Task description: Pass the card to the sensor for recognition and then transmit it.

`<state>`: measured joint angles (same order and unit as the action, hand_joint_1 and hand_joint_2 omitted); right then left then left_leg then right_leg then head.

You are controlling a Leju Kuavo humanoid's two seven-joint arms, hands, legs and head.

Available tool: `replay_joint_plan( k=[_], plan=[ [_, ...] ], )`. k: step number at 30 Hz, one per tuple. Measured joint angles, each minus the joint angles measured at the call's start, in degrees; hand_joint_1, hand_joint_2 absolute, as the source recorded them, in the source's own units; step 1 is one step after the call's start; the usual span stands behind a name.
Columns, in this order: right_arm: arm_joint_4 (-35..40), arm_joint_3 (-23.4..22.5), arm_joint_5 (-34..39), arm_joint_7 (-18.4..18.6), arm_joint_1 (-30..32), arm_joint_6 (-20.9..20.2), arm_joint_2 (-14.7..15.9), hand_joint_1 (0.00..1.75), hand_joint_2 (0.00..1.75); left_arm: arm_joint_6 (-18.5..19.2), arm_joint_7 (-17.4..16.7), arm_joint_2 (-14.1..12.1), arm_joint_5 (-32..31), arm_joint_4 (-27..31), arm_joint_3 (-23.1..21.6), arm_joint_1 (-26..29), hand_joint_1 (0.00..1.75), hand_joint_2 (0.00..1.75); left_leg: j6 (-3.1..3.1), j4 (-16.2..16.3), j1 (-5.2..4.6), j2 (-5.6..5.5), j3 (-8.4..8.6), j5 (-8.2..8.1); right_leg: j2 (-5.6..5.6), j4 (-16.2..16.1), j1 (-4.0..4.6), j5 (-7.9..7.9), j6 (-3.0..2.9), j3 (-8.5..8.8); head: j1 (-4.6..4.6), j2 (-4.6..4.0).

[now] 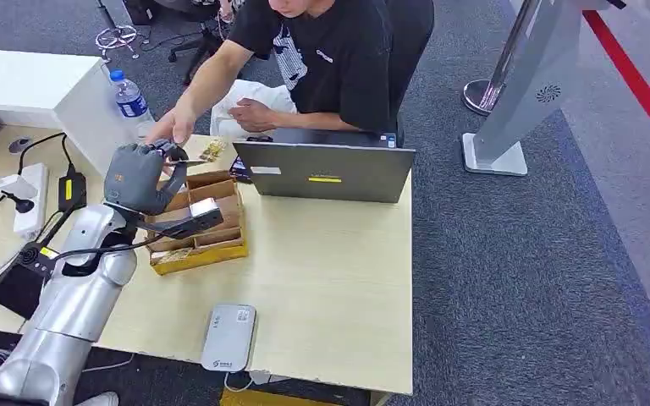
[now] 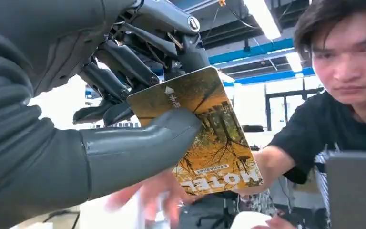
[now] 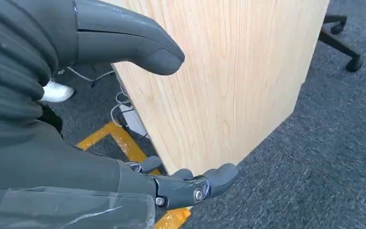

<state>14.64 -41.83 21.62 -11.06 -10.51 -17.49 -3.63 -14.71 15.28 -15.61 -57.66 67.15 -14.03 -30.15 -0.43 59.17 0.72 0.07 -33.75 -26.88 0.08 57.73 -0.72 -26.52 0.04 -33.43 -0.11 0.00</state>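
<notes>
My left hand (image 1: 140, 176) pinched the hotel card (image 2: 205, 129) between thumb and fingers, raised over the cardboard box (image 1: 207, 233), where a person's hand (image 1: 172, 127) reached toward it. The grey sensor (image 1: 228, 337) lay near the table's (image 1: 338, 279) front edge. My right hand (image 3: 138, 119) hung beside the table, fingers apart, holding nothing.

person's hand (image 2: 162, 200) blurred beneath card (image 2: 209, 138), my thumb (image 2: 138, 148) covering card's near edge

Silver left arm (image 1: 76, 296), black cable along it; dark grey left hand (image 1: 140, 176), ribbed cover
</notes>
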Motion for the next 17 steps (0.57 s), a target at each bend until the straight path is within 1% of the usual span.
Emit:
replay_joint_plan(
  k=[5, 6, 7, 10, 13, 16, 17],
  plan=[
    [-0.1, 0.1, 0.0, 0.1, -0.3, 0.2, -0.2, 0.00, 1.75, -1.2, 0.0, 0.1, 0.1, -3.3, 0.0, -1.8, 1.75, 1.75, 0.00, 0.0, 0.00, 0.02, 0.00, 0.00, 0.02, 0.0, 0.00, 0.00, 0.00, 0.00, 0.00, 0.00],
    [-0.2, 0.2, 0.0, 0.1, -0.3, 0.2, -0.2, 0.00, 1.75, -1.3, 0.0, 0.1, 0.1, -3.8, 0.0, -2.0, 1.01, 1.75, 0.00, 0.0, 0.00, 0.03, 0.00, 0.00, 0.04, 0.0, 0.00, 0.00, 0.00, -0.01, -0.02, 0.00],
    [-0.2, 0.2, 0.0, 0.1, -0.3, 0.2, -0.2, 0.00, 1.75, -1.4, 0.0, 0.1, 0.1, -4.2, 0.0, -2.0, 0.00, 1.75, 0.00, 0.0, 0.00, 0.06, 0.00, -0.01, 0.08, 0.0, 0.00, 0.00, 0.00, -0.01, 0.00, 0.00],
    [-0.3, 0.2, 0.0, 0.1, -0.3, 0.1, -0.2, 0.00, 1.75, -2.3, 0.1, 0.1, 0.3, -4.9, 0.0, -1.9, 0.00, 1.75, 0.00, 0.0, 0.00, 0.03, -0.03, -0.01, 0.06, 0.0, 0.00, -0.01, 0.00, -0.02, -0.02, 0.00],
    [-0.3, 0.2, 0.1, 0.1, -0.3, 0.1, -0.2, 0.00, 1.75, -4.4, 0.3, 0.0, 0.9, -5.2, 0.0, -1.0, 0.00, 1.75, 0.00, 0.0, 0.00, 0.02, -0.04, -0.01, 0.06, 0.0, 0.00, -0.01, 0.00, -0.02, 0.00, 0.00],
    [-0.3, 0.2, 0.1, 0.0, -0.3, 0.1, -0.2, 0.00, 1.75, -5.2, 0.4, 0.0, 1.0, -5.4, 0.0, -0.5, 0.00, 1.75, 0.00, 0.0, 0.00, 0.01, -0.06, -0.01, 0.04, 0.0, 0.00, -0.01, 0.00, -0.02, 0.00, 0.00],
    [-0.3, 0.2, 0.1, 0.0, -0.3, 0.2, -0.2, 0.00, 1.75, -6.9, 0.6, 0.0, 1.3, -5.4, 0.1, 0.0, 0.00, 1.75, 0.00, 0.0, 0.00, 0.01, -0.07, -0.01, 0.04, 0.0, -0.01, -0.01, 0.00, -0.01, 0.00, 0.00]
  ],
)
